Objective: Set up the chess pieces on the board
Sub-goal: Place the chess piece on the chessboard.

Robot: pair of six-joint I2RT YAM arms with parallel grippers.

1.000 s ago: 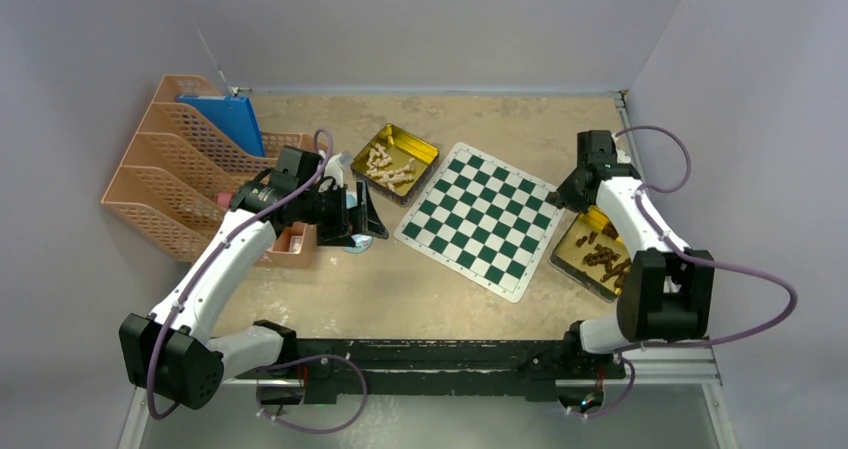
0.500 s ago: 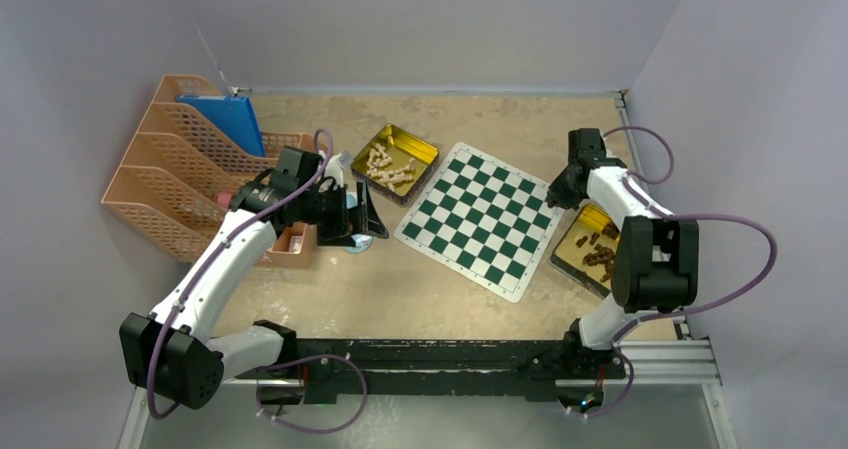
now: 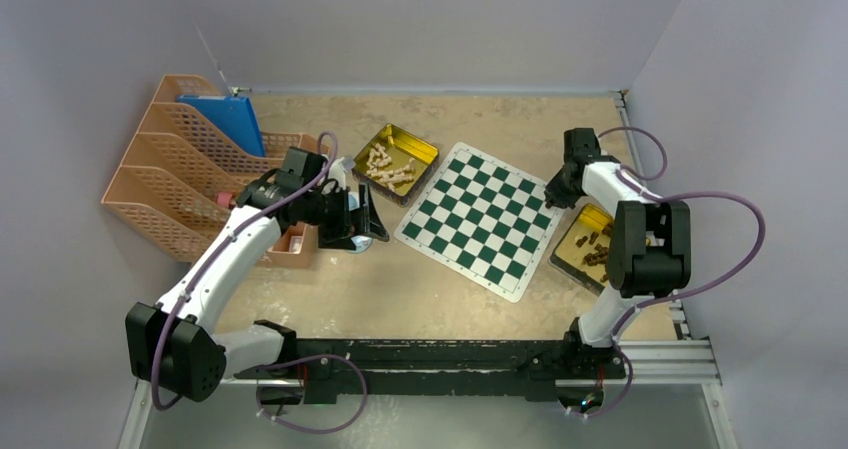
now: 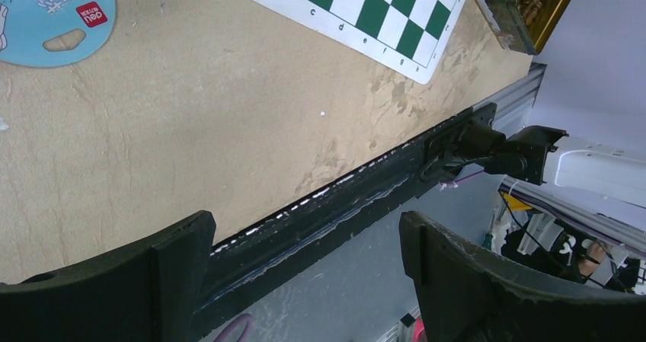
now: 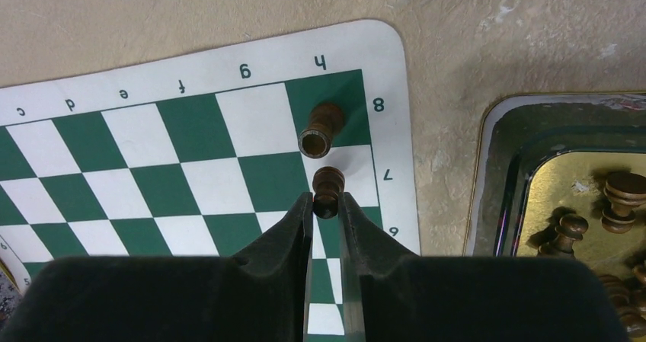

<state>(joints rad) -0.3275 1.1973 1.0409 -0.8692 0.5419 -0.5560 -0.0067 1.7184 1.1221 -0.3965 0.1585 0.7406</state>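
Observation:
The green and white board lies mid-table; its h-file corner shows in the right wrist view. A dark brown rook stands on h8. My right gripper is shut on a dark brown pawn and holds it over square h7, at the board's right corner. More dark brown pieces lie in a gold tin to the right. Pale beige pieces lie in a second gold tin. My left gripper is open and empty, left of the board, with wide-spread fingers.
Orange file racks with a blue folder stand at the left. A small orange tray and a round blue disc lie by my left gripper. The table's black front rail runs along the near edge.
My right arm has come down at the board's right corner, its elbow folding in. My left arm has barely moved.

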